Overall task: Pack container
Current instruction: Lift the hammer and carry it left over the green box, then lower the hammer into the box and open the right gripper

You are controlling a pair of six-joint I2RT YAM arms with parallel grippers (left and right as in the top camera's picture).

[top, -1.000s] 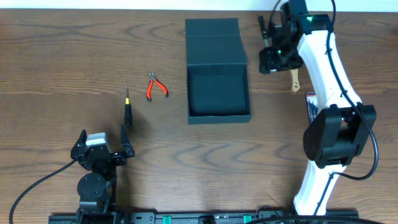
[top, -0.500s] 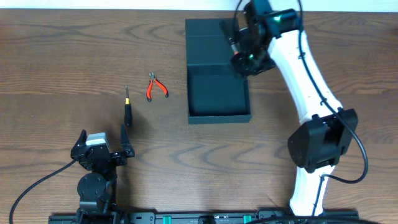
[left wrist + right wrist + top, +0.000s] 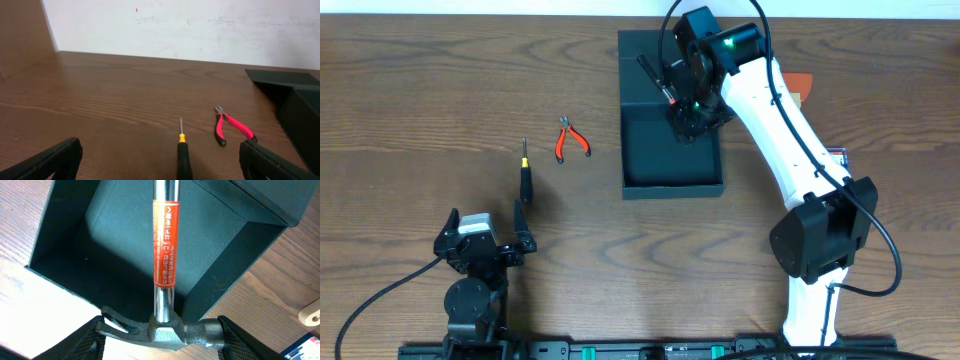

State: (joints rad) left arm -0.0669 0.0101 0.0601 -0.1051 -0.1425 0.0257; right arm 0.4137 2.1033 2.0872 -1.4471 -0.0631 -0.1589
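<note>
Packing is starting: right gripper (image 3: 160, 341) pinches a hammer (image 3: 164, 255) over the empty container (image 3: 672, 189); left gripper (image 3: 487, 230) spread; screwdriver (image 3: 525, 180), pliers (image 3: 570, 141) unpacked.

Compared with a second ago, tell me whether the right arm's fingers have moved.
Yes. In the overhead view the right arm's fingers, shut on a hammer, have swung left from the table beside the container to above its open compartment.

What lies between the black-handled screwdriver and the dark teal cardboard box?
Only the red-handled pliers lie there; the overhead view shows this clearly.
</note>
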